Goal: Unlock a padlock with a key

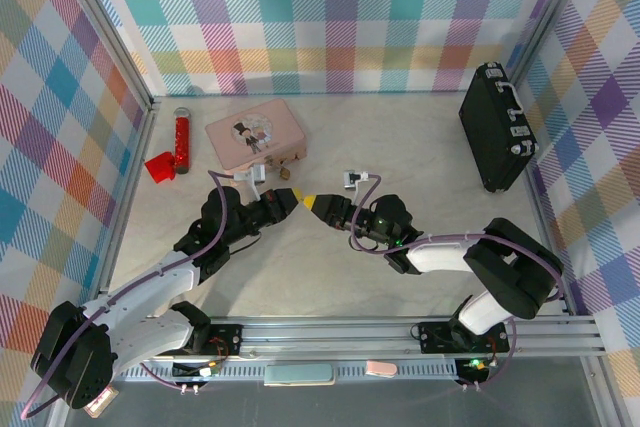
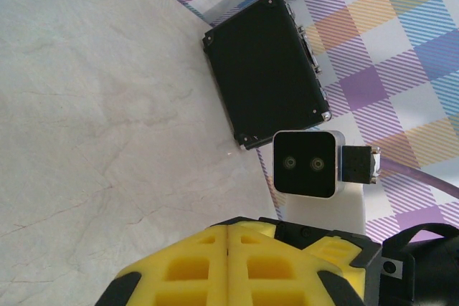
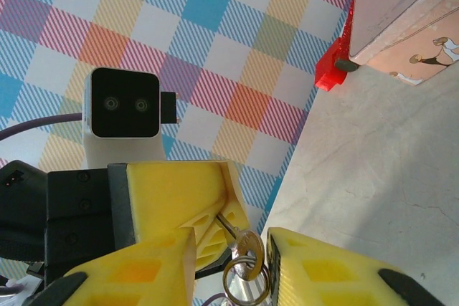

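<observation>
Left claw (image 1: 296,197) pinches key (image 3: 246,246) by its blade; right claw (image 3: 229,238) spread around its head.

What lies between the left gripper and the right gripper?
The key: in the right wrist view its blade is pinched in the shut left gripper, and its head and ring sit in the gap of the open right gripper.
</observation>
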